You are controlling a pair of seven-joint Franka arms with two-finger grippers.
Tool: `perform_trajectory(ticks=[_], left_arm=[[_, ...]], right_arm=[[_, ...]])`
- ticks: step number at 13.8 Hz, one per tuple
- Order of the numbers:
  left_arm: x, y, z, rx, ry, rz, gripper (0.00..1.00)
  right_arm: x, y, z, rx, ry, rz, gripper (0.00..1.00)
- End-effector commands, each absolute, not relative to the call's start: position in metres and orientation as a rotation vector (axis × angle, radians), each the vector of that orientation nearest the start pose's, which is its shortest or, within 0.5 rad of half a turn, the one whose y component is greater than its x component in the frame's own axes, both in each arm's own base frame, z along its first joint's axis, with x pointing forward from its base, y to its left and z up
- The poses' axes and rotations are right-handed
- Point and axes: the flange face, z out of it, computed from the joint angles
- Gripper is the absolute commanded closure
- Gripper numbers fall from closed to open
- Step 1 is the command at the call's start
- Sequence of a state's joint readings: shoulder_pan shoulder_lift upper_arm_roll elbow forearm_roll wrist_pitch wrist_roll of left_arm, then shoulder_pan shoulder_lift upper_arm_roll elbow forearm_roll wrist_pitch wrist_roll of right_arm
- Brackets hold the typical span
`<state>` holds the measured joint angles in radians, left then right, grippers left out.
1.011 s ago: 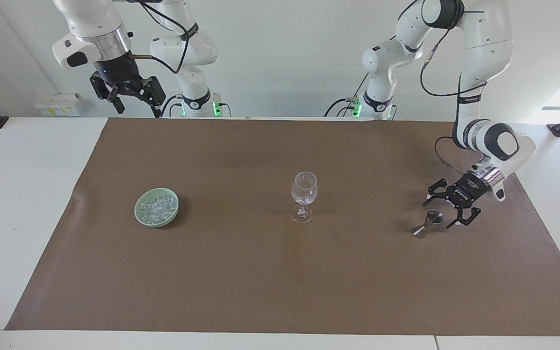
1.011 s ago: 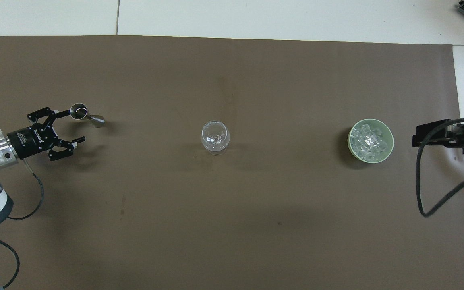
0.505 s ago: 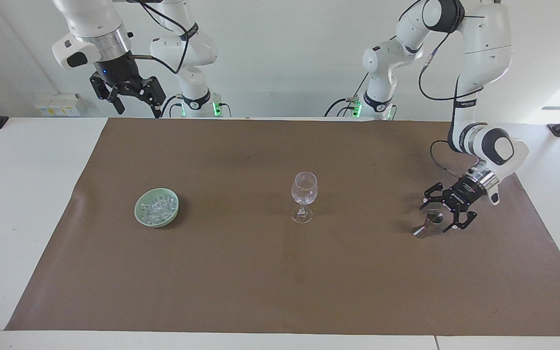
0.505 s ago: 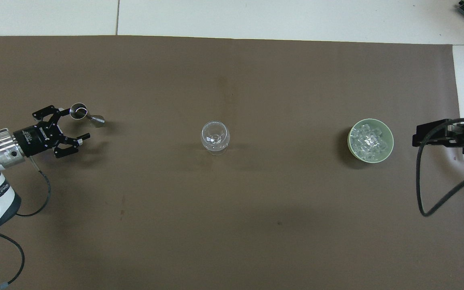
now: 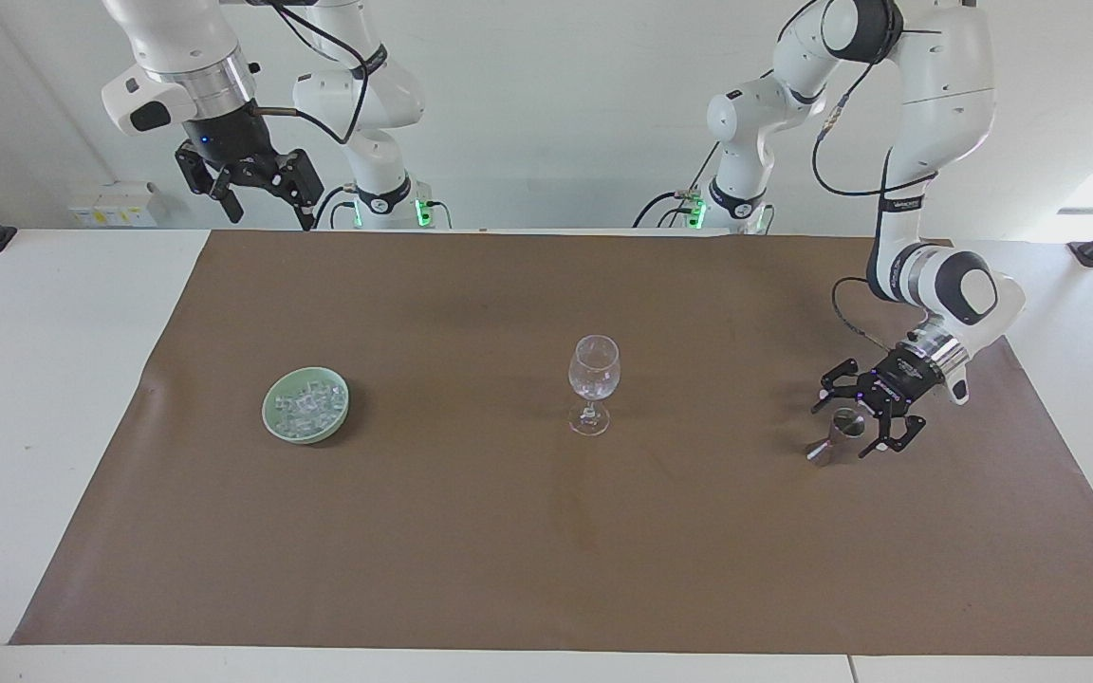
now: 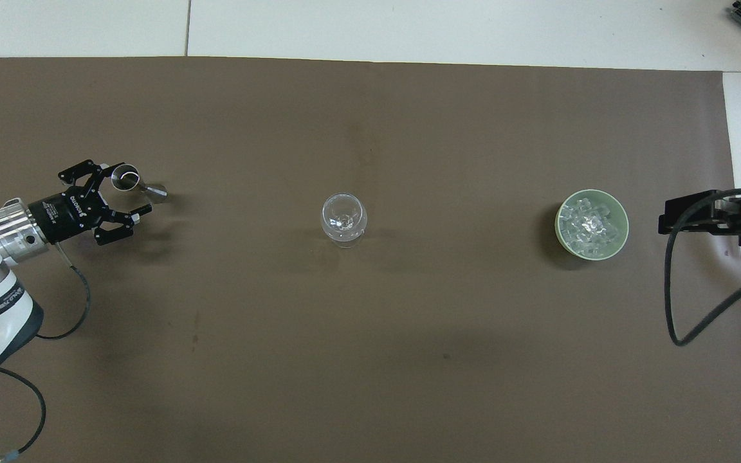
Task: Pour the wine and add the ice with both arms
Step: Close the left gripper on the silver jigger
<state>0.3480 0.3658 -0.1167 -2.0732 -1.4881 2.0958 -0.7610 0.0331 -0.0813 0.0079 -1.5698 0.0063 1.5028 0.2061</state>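
jigger [image 5: 835, 437]: small metal measuring cup, upright on its narrow foot, long axis vertical, mouth up; near the table's left-arm end.
left hand [image 5: 858, 419]: low at the jigger, fingers spread wide either side of its cup, gripping nothing.
right hand [image 5: 252, 185]: waits raised over the table, toward the right-arm end; fingers apart, empty.
wine glass [image 5: 593, 382]: upright at the middle of the mat, stem vertical; contents cannot be told.
dish [image 5: 281, 425]: pale green, round, toward the right-arm end, well apart from the glass.
ice [image 5: 309, 403]: clear cubes heaped inside the dish.
table [image 5: 53, 379]: white, covered by a brown mat [image 5: 509, 531].
room: white wall at the robots' edge.
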Motion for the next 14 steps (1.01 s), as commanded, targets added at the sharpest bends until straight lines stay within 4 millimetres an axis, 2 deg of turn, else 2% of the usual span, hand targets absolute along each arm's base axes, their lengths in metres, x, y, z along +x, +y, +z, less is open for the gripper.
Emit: perform_trajectory(ticks=[1,9,14], left_arm=[[0.5831,0.0811,0.2582,1.004,1.758,-0.626,0.0],[0.5787,0.082,0.2511,0.996,1.787,-0.618,0.0],[0.5788,0.0814,0.2491,0.993,1.793,-0.613,0.13]], right_arm=[[0.5165,0.022,0.663,-3.134,0.256,-0.037,0.0],[0.5165,0.022,0.663,-3.134,0.256,-0.037,0.0],[0.5165,0.022,0.663,-3.134,0.256,-0.037,0.0]])
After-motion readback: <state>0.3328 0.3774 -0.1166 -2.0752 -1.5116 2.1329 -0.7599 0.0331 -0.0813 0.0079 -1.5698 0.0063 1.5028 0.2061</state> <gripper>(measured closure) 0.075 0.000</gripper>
